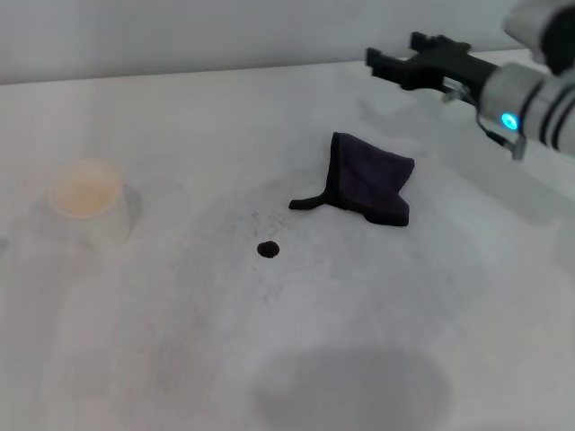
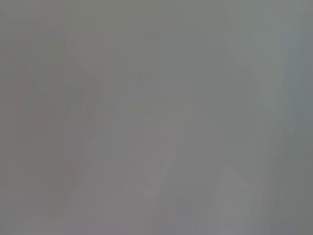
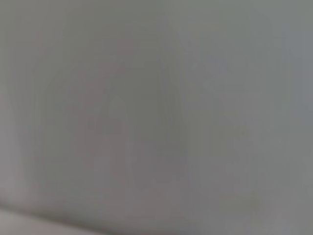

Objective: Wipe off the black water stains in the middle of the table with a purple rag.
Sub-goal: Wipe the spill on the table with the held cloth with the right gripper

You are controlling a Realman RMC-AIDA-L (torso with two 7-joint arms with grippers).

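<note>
The purple rag [image 1: 370,181] lies crumpled on the white table [image 1: 180,359], right of centre, with a thin strip tail pointing left. The black water stain [image 1: 268,250] is a small round spot left of and nearer than the rag, with faint grey specks around it. My right gripper [image 1: 393,52] hovers above the table's far right, beyond the rag and apart from it, open and holding nothing. The left gripper is out of view. Both wrist views show only a blank grey surface.
A white paper cup [image 1: 86,196] stands at the left of the table. A large faint grey shadow patch [image 1: 350,386] lies near the front edge. The table's far edge [image 1: 180,74] runs along the back.
</note>
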